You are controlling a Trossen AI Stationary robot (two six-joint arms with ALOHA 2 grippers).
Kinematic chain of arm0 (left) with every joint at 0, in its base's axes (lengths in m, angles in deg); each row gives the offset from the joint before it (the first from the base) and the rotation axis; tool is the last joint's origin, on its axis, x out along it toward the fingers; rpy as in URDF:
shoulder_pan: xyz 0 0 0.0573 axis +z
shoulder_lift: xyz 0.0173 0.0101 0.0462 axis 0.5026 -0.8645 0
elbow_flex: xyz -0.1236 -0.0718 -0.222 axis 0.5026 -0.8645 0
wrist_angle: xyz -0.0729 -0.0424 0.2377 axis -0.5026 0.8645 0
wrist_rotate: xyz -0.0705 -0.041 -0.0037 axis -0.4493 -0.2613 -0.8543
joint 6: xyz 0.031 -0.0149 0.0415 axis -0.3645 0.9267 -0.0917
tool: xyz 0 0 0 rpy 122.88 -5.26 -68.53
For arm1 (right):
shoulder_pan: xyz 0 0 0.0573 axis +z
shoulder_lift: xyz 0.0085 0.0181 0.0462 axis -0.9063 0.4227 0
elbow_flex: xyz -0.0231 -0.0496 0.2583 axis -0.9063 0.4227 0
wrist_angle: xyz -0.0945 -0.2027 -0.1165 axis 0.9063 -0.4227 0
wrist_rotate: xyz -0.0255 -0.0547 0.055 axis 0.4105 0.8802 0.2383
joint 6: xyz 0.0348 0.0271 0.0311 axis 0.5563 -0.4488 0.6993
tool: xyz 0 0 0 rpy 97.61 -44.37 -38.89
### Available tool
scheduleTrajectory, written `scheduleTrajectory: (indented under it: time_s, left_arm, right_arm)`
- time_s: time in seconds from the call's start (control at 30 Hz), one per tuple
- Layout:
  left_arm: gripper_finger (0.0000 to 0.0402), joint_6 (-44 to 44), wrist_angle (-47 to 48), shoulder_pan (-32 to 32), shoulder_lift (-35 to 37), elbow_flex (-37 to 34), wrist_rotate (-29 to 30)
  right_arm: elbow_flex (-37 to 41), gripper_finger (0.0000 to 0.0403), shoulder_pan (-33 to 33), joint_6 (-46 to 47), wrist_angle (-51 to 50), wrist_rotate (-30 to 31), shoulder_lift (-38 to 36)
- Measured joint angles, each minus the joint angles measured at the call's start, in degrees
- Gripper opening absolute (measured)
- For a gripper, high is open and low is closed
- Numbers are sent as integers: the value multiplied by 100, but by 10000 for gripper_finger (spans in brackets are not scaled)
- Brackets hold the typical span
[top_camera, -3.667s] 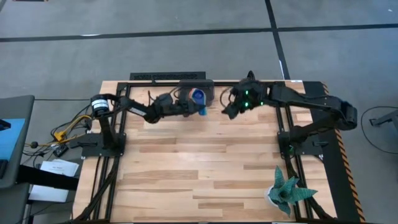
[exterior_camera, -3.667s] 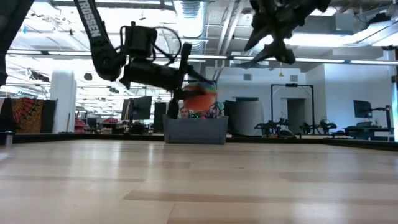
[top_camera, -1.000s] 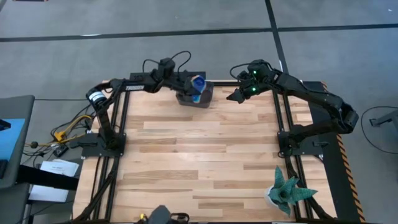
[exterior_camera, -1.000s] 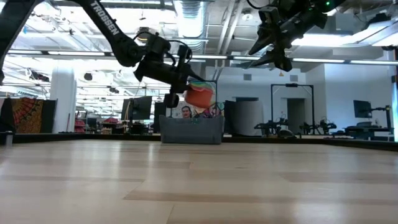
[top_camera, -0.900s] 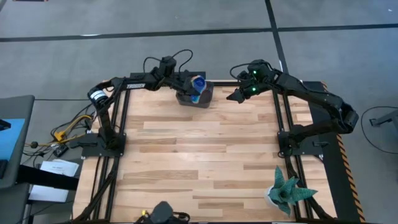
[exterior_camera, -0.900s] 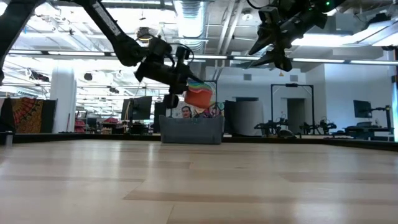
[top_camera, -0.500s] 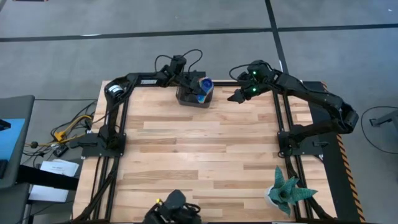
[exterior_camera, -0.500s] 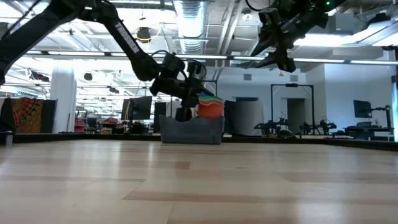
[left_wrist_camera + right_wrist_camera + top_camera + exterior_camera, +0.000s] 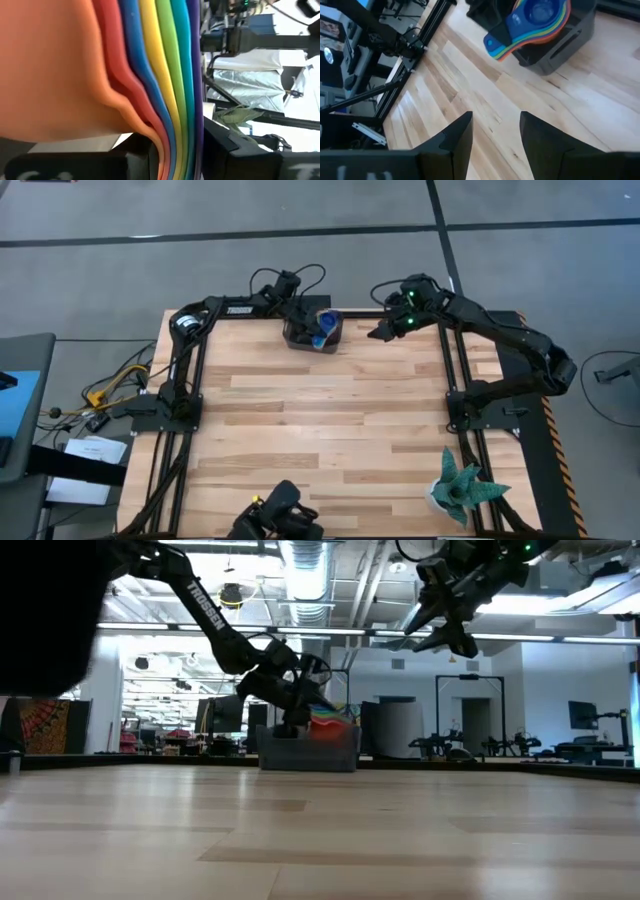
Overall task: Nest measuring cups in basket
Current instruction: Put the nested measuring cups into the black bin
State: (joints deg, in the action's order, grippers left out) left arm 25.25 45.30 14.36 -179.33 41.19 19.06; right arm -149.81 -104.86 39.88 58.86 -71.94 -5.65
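Observation:
The measuring cups (image 9: 327, 325) are nested in one rainbow stack, a blue cup on top and an orange one outermost (image 9: 50, 65). The stack sits tilted in the mouth of the dark basket (image 9: 300, 338) at the table's far edge. Its bowls (image 9: 540, 12) are inside and its handles (image 9: 495, 47) jut out over the basket's wall (image 9: 570, 37). My left gripper (image 9: 303, 317) reaches in from the left and is shut on the stack. My right gripper (image 9: 375, 332) hangs open and empty, high to the right of the basket. My left gripper pinches the whole nested stack across its layers (image 9: 165, 145). One finger (image 9: 75, 165) is on the orange outer side and the other (image 9: 240, 150) on the blue top side. It comes nearly level from the table's left. The stack is tilted, bowls in the basket; whether it rests there I cannot tell.
A teal spiky plant (image 9: 460, 490) stands at the table's near right corner. A dark shape (image 9: 280, 520) shows at the near edge and blocks the low view's upper left (image 9: 40, 610). Bare wood lies between the basket and the near edge.
My left gripper has moved toward the table's far edge and down, carrying the stack from above the basket's rim into its mouth. The stack has sunk and stays held. The dark shape at the near edge has grown.

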Motion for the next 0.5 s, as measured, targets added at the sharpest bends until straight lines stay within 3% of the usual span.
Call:
scheduleTrajectory:
  time_s: [0.17, 0.5]
  left_arm:
    - [88, -154, 496, 8, 0, -2, 165]
    - [88, -184, 526, -3, 2, -2, 458]
  right_arm:
    - [0, 188, -93, -32, 2, -5, 0]
    - [0, 181, -118, -55, 5, -18, 0]
